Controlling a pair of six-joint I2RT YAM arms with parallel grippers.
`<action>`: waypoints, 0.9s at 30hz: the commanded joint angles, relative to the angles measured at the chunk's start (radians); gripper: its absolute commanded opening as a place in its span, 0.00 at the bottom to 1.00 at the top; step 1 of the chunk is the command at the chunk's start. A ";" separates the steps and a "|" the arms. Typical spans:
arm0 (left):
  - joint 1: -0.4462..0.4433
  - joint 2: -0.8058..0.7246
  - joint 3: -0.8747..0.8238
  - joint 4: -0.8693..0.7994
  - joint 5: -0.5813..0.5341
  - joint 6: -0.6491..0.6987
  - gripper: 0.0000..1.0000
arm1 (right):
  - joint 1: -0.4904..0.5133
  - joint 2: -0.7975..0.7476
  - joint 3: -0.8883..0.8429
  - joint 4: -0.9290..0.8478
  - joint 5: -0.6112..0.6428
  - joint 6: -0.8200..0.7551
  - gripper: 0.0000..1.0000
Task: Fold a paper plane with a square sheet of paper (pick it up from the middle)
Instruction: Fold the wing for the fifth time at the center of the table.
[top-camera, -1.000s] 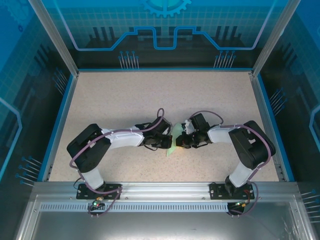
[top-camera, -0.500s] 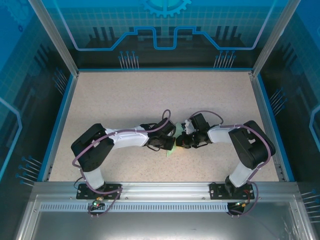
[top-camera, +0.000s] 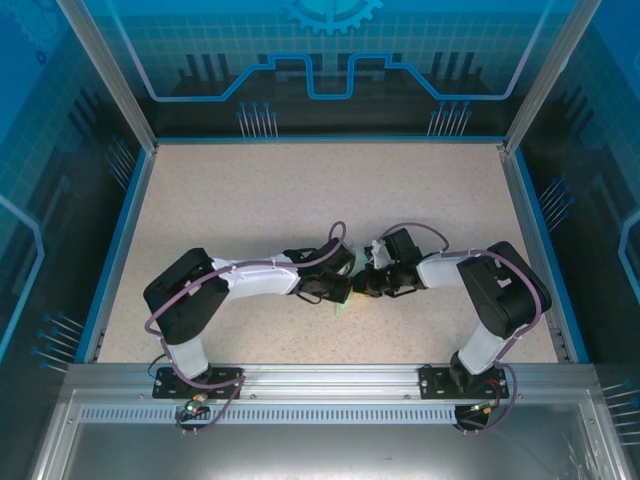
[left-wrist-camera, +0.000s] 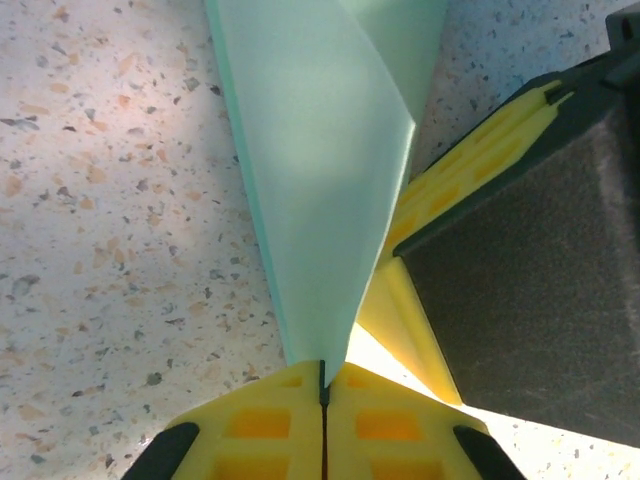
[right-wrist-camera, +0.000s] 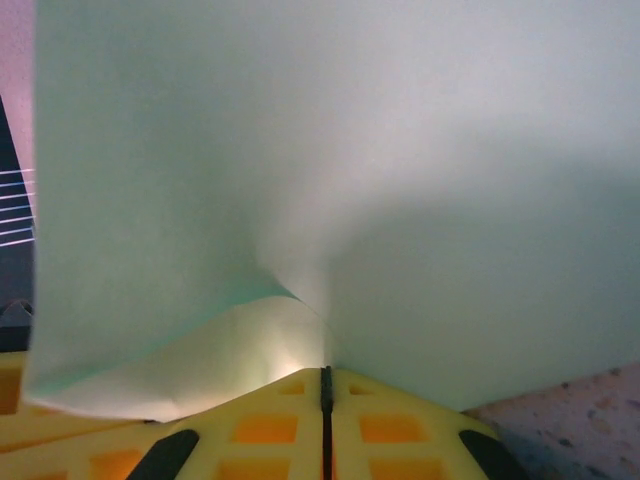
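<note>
Table (top-camera: 250, 200), arms (top-camera: 255, 280) inward, pincers (top-camera: 342, 288) seemingly touching

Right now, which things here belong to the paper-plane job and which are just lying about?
In the job: folded green paper, pinched by left end effector and right end effector.
Just there: speckled table, blue enclosure wall.

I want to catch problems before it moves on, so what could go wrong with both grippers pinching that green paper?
1. The left gripper and right gripper are both shut on the same thin sheet of paper; pulling apart could tear it.
2. The left gripper pinches only a narrow tip, which might slip out.
3. The grippers sit very close together, so they may collide.
</note>
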 joint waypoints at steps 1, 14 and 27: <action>-0.014 0.026 0.027 -0.021 -0.008 0.034 0.07 | -0.002 0.044 -0.042 0.011 0.010 0.011 0.08; -0.014 0.034 0.014 0.010 0.015 0.037 0.11 | -0.015 0.029 -0.061 0.038 -0.016 0.022 0.07; -0.013 0.040 0.014 0.003 -0.012 0.048 0.09 | -0.020 -0.065 -0.067 -0.016 -0.010 0.029 0.07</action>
